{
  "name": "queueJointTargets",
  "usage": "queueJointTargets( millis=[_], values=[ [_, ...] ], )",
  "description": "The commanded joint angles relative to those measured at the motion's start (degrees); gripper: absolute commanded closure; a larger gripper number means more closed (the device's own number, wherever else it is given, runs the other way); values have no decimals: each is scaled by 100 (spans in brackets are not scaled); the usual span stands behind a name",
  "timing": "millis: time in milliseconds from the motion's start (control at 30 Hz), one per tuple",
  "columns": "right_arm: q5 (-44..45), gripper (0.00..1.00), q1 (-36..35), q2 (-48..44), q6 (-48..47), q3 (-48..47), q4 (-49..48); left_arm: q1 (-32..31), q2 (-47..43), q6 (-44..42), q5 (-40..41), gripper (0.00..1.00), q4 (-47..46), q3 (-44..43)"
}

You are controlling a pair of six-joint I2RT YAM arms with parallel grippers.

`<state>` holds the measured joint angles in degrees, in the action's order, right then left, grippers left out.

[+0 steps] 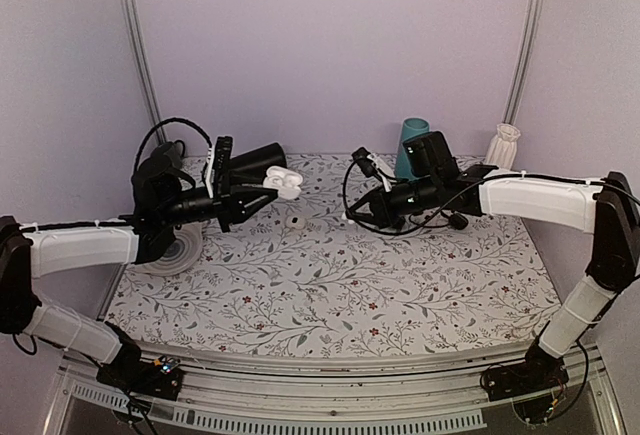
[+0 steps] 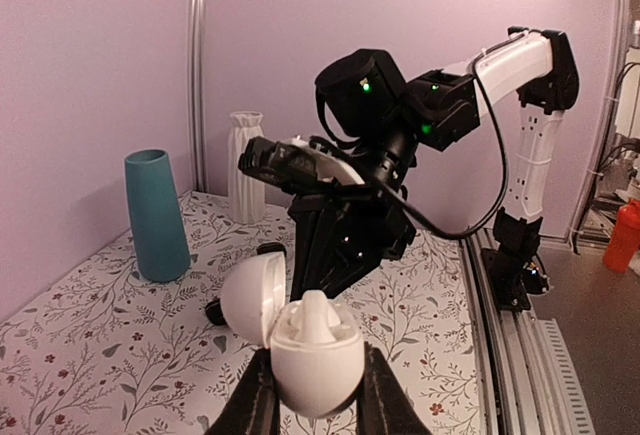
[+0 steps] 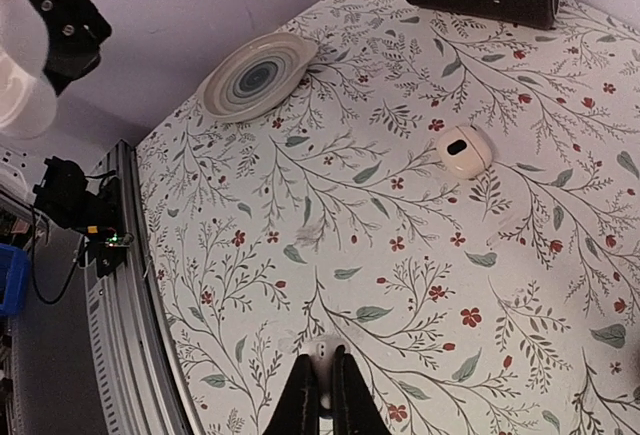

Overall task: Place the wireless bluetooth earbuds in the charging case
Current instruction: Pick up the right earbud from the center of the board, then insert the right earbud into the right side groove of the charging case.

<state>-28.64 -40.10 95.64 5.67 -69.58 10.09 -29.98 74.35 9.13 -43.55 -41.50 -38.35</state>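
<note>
A: L gripper (image 2: 320, 400) is clamped on the charging case (image 2: 316, 360), lid swung open, held up off the table (image 1: 330, 295). R gripper (image 3: 320, 395) is pinched nearly closed on a small white earbud (image 3: 322, 353).
B: So bring R over the case, stem down, line up w/ the free well, go slow (L must not wobble).
A: Case looks to have a second earbud (image 2: 316, 317) seated; free well is hidden. Teal cup (image 2: 157, 215): can't see inside.
</note>
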Motion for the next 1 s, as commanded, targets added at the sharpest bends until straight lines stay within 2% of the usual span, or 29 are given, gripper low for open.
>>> queueJointTargets(
  millis=[0,233,400,733,967],
  values=[
    [-679,96,7,-457,-269,197,-227,87,111,-86,-268,100,61,-137],
    [-1155,96,-51,-1034,-478,269,-368,88,297,-21,-708,100,-53,-173],
    [-1086,96,-226,-1287,-506,131,-362,91,423,61,-1043,100,-167,-229],
    [-671,96,-819,-1101,-924,-428,-206,-82,662,226,-1707,100,-324,-364],
    [-475,96,-1139,-919,-1121,-647,-42,-206,788,461,-1838,100,-503,-434]
  ],
)
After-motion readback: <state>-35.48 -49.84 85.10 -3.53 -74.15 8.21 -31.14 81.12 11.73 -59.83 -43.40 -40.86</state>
